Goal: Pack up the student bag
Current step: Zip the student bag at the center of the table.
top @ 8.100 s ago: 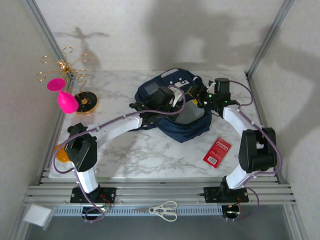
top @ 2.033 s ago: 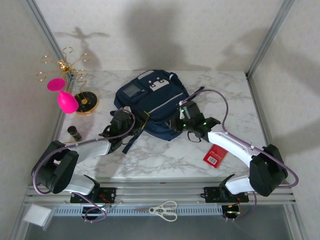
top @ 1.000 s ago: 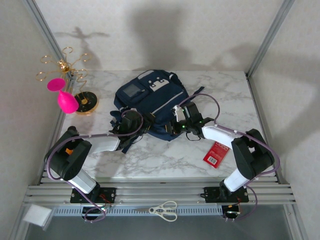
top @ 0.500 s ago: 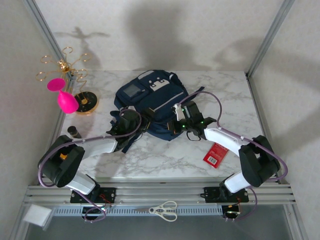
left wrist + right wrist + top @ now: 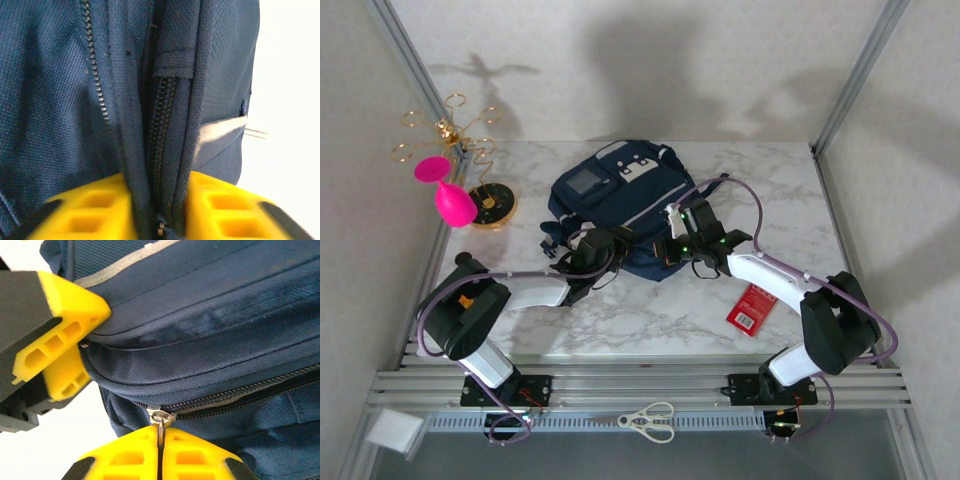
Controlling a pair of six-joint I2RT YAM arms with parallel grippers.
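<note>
The student bag (image 5: pixel 620 195) lies flat at the middle of the worktop (image 5: pixel 650 310). The left fingers (image 5: pixel 90 207) pinch a zippered fold at its near edge; the right fingers (image 5: pixel 130 457) are closed tight on its zipper pull (image 5: pixel 161 418).

A: How many bags do you count?
B: One bag (image 5: pixel 620 200).
A: And grippers?
B: Two: the left gripper (image 5: pixel 159 202) and the right gripper (image 5: pixel 159 456).
A: What small things are there?
B: One red card (image 5: pixel 753 305) at the right and one pair of scissors (image 5: pixel 650 420) at the near edge. Far left is one gold stand (image 5: pixel 448 135), with one pink vase beside it.
A: And zips?
B: The left wrist view shows two, a left zip (image 5: pixel 97 95) and a middle zip (image 5: pixel 161 120). The right wrist view shows one pull (image 5: pixel 161 419).
</note>
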